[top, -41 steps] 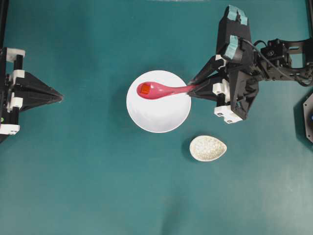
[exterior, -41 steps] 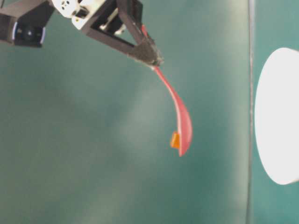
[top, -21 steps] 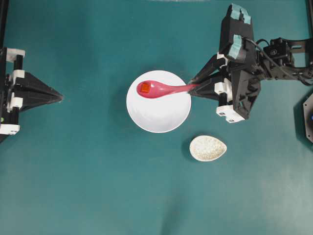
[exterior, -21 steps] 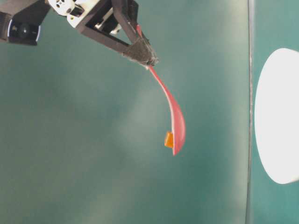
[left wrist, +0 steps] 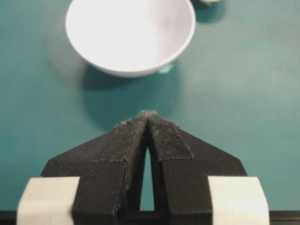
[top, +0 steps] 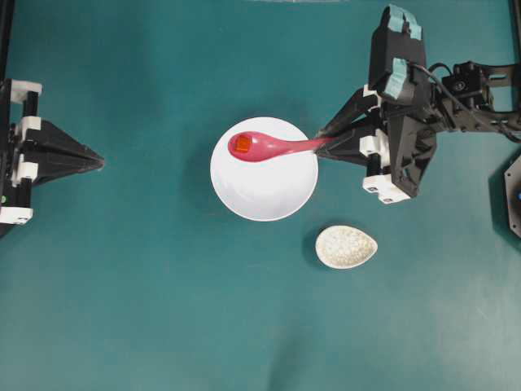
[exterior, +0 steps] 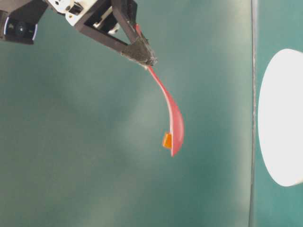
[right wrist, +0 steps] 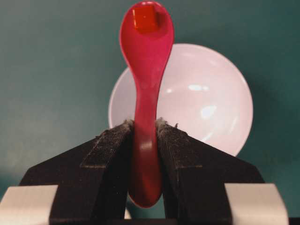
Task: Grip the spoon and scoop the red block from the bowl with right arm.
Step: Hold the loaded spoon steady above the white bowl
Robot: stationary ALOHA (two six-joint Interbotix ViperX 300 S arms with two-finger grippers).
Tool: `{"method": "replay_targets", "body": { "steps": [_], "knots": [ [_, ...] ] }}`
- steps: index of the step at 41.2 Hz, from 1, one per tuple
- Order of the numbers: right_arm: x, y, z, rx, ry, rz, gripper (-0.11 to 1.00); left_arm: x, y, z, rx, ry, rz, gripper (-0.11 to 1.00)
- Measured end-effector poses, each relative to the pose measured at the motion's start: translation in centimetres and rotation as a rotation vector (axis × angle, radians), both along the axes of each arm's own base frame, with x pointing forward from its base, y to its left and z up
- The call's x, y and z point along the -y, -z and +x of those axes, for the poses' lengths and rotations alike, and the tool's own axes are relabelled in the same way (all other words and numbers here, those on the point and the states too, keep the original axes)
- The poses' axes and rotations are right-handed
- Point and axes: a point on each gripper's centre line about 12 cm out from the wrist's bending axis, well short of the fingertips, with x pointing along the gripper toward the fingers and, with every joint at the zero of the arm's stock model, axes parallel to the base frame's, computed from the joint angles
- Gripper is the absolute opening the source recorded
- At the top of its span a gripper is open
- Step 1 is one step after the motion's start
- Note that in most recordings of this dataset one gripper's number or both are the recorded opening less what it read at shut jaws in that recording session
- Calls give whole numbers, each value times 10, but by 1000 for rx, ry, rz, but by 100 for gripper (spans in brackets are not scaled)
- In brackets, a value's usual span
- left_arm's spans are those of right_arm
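My right gripper (top: 319, 146) (right wrist: 145, 124) is shut on the handle of the pink spoon (top: 273, 147) (right wrist: 146, 70) (exterior: 173, 123). The spoon is held in the air over the white bowl (top: 269, 191) (right wrist: 206, 98). The small red block (top: 242, 146) (right wrist: 144, 18) (exterior: 167, 140) sits in the spoon's oval bowl. My left gripper (top: 99, 161) (left wrist: 148, 114) is shut and empty at the left, apart from the bowl (left wrist: 126, 37).
A small speckled beige teardrop dish (top: 347, 246) lies on the teal table just right of and in front of the bowl. A black fixture (top: 513, 195) stands at the right edge.
My right gripper has lifted the spoon with the red block a little higher. The left arm has not moved.
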Motion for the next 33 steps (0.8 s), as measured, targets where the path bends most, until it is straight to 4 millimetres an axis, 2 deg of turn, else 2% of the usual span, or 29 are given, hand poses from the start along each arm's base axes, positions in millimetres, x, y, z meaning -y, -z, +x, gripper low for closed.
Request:
{"method": "replay_targets", "body": {
  "steps": [33],
  "knots": [
    [-1, -3, -11, 15, 5, 3, 24, 0, 0, 0, -2, -2, 0, 0]
  ]
}}
